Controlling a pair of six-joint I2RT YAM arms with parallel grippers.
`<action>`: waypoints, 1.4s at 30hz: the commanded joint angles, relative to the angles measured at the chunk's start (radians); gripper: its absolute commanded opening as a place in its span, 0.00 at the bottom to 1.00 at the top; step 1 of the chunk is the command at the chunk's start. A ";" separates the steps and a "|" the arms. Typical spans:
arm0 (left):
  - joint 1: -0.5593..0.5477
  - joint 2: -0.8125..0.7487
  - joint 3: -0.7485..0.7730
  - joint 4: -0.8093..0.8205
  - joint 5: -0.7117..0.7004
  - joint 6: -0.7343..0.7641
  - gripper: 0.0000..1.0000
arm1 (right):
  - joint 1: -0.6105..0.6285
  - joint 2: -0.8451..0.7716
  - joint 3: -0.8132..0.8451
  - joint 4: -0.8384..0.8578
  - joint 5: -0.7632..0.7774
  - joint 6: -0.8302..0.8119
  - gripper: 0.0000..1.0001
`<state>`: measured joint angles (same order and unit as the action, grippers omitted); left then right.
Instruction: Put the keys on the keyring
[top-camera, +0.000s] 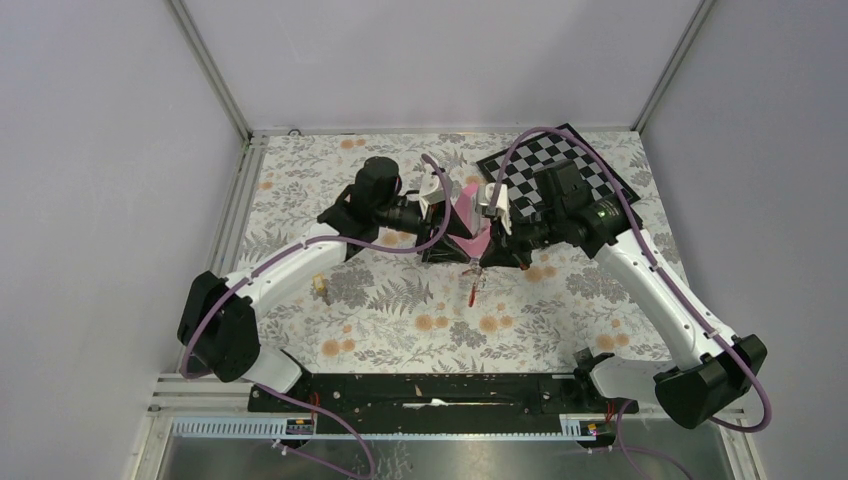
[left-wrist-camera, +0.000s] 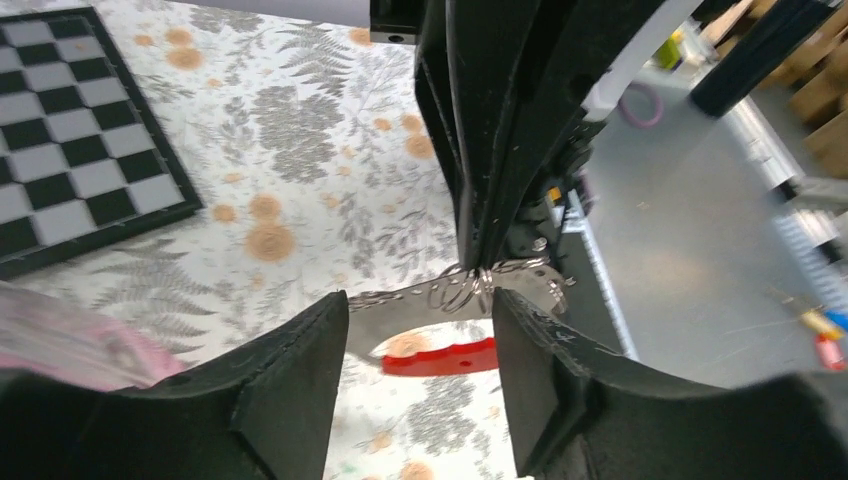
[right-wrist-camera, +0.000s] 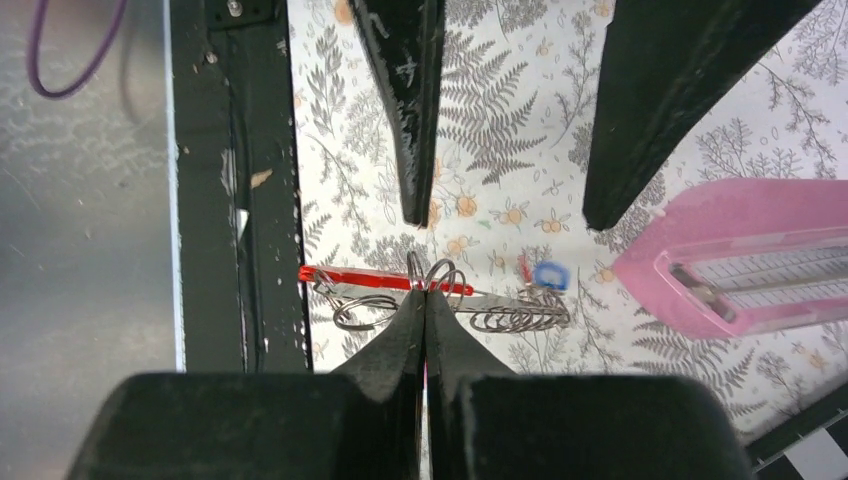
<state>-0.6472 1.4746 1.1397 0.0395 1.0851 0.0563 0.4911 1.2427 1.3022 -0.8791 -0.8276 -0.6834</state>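
The keyring hangs above the table, its red bar and its grey side threaded with several wire rings. My right gripper is shut on it at the rings. In the left wrist view the keyring shows between the fingers of my open left gripper, which touch nothing. From above, the keyring dangles below the right gripper, with the left gripper close beside it. A small blue tag shows by the rings. I cannot tell whether it hangs on them. A small key-like piece lies on the table to the left.
A pink metronome-shaped pyramid stands between the two wrists and close to both grippers. A black and white checkerboard lies at the back right. The black rail runs along the near edge.
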 joint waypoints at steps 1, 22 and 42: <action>0.003 -0.009 0.078 -0.251 -0.031 0.248 0.62 | 0.031 -0.003 0.081 -0.119 0.120 -0.114 0.00; -0.078 0.044 0.063 0.004 -0.004 -0.032 0.34 | 0.034 -0.053 -0.004 0.012 0.115 0.000 0.00; -0.091 0.037 0.009 -0.002 0.007 0.005 0.26 | 0.026 -0.060 -0.021 0.047 0.110 0.038 0.00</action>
<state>-0.7345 1.5234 1.1584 0.0029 1.0874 0.0345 0.5179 1.2053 1.2785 -0.8703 -0.6979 -0.6601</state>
